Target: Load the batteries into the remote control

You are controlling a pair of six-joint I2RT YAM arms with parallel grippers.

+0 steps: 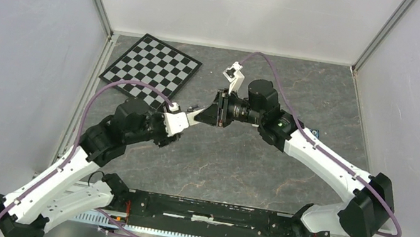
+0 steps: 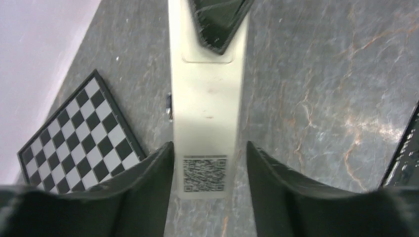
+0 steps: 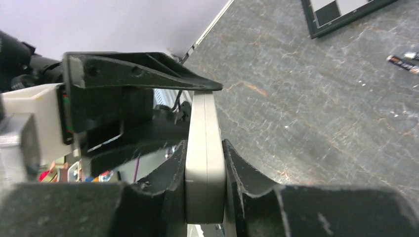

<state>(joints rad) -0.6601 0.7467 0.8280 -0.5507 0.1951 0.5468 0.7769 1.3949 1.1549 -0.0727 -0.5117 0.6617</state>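
Observation:
The remote control [image 1: 194,116] hangs above the table between both arms. In the left wrist view its plain white back [image 2: 207,108] shows, with a QR label at the near end and a compartment outline further up. My left gripper [image 2: 210,153] is open across its width at the labelled end. My right gripper [image 3: 205,148] is shut on the broad faces of the other end of the remote control [image 3: 203,123], seen edge-on. One right finger [image 2: 217,24] lies over the back. Two batteries [image 3: 405,61], dark with orange tips, lie on the table near the checkerboard.
A black-framed checkerboard [image 1: 152,66] lies flat at the table's back left, close to the left wall [image 2: 74,133]. Grey marbled tabletop [image 1: 238,167] spreads under both arms. White walls close in the back and sides.

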